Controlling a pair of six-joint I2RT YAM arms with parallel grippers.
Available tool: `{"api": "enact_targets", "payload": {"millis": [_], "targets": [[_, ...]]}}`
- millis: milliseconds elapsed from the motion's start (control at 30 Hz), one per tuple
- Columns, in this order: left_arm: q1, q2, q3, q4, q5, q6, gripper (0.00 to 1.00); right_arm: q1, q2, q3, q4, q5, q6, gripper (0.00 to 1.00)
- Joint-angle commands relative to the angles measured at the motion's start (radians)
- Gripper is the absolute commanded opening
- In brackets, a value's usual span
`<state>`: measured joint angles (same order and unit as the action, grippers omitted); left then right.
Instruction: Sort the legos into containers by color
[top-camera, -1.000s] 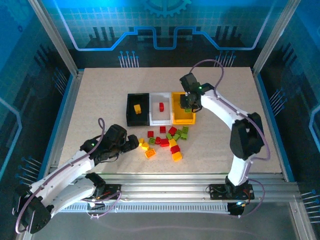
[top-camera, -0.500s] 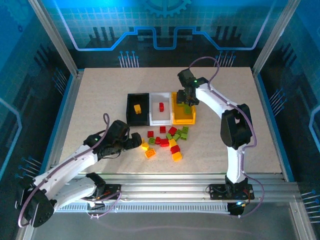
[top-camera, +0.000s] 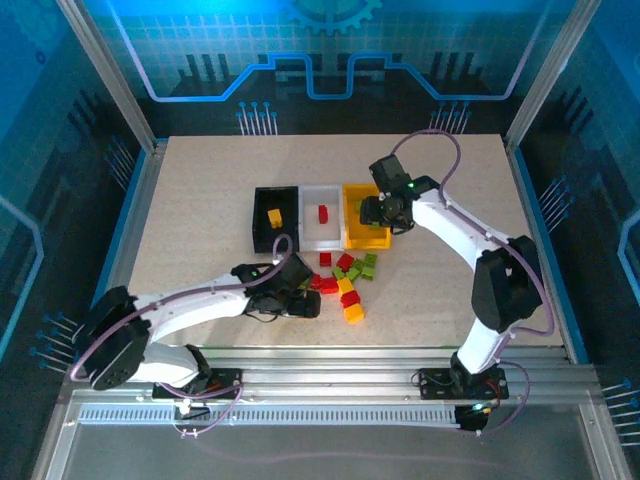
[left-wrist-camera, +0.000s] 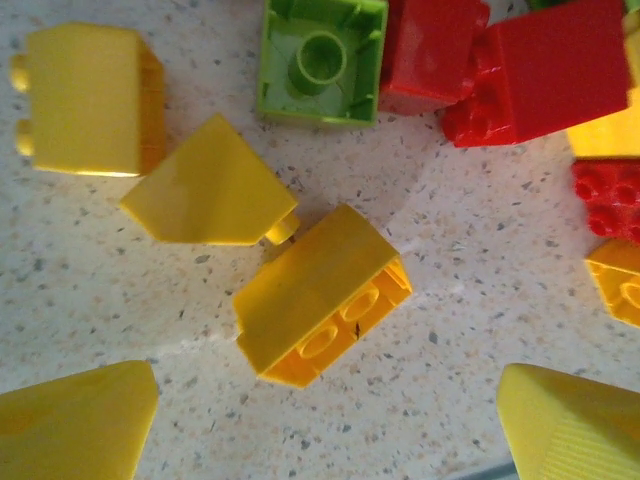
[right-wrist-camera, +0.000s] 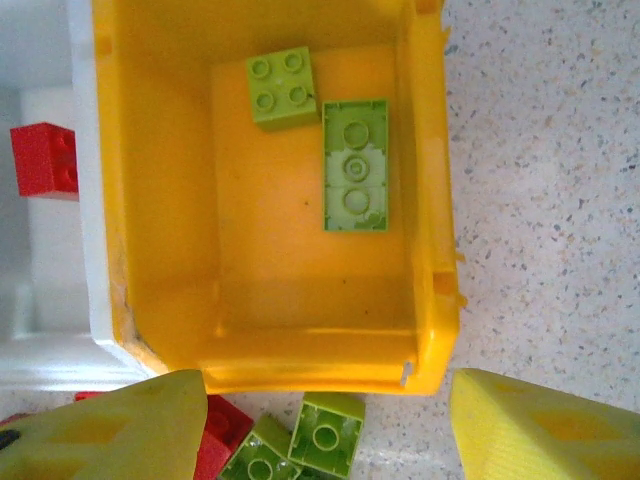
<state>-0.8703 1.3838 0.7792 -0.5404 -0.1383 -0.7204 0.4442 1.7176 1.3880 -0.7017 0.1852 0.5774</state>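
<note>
Loose legos (top-camera: 345, 275) in red, green and yellow lie in front of three bins: black (top-camera: 262, 238), white (top-camera: 308, 238) and yellow-orange (top-camera: 352, 238). My left gripper (top-camera: 308, 300) hovers open over the pile's left side. Its yellow fingertips (left-wrist-camera: 75, 425) flank bare table just below a yellow brick (left-wrist-camera: 320, 295), with two more yellow bricks (left-wrist-camera: 85, 100) beyond it. My right gripper (top-camera: 385, 214) is open and empty above the middle of the yellow-orange bin (right-wrist-camera: 300, 345), which holds two green bricks (right-wrist-camera: 355, 165). In front of that bin are green bricks (right-wrist-camera: 325, 435) on the table.
The black bin holds one yellow brick (top-camera: 274, 216) and the white bin (right-wrist-camera: 40, 310) one red brick (right-wrist-camera: 45, 160). Red bricks (left-wrist-camera: 545, 70) and a green brick (left-wrist-camera: 320, 60) lie just past the yellow ones. Aluminium frame posts (top-camera: 130, 110) edge the table.
My left arm has swung right, from beside the pile to over its yellow bricks. My right gripper has shifted slightly over the yellow-orange bin toward its near wall.
</note>
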Motion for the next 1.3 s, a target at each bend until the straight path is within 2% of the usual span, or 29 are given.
{"api": "enact_targets", "payload": {"millis": [0, 200, 500, 800, 1033, 1133, 1267], "targets": [[-0.039, 0.08, 0.06, -0.003, -0.11, 0.053, 0.87, 0.001, -0.047, -0.037, 0.031, -0.01, 0.021, 0.67], [-0.074, 0.182, 0.083, 0.006, -0.201, 0.073, 0.84, -0.022, -0.079, -0.08, 0.043, -0.022, 0.019, 0.67], [-0.111, 0.224, 0.084, 0.026, -0.251, 0.081, 0.64, -0.041, -0.096, -0.093, 0.049, -0.03, 0.019, 0.67], [-0.133, 0.158, 0.051, 0.016, -0.266, 0.057, 0.39, -0.047, -0.102, -0.096, 0.051, -0.031, 0.029, 0.67], [-0.141, -0.011, 0.038, -0.043, -0.283, 0.006, 0.36, -0.047, -0.112, -0.105, 0.052, -0.035, 0.036, 0.67], [-0.086, -0.101, 0.057, -0.079, -0.295, 0.011, 0.36, -0.047, -0.123, -0.118, 0.057, -0.044, 0.04, 0.67], [0.1, -0.125, 0.115, -0.062, -0.256, 0.082, 0.36, -0.047, -0.134, -0.135, 0.056, -0.053, 0.045, 0.67]]}}
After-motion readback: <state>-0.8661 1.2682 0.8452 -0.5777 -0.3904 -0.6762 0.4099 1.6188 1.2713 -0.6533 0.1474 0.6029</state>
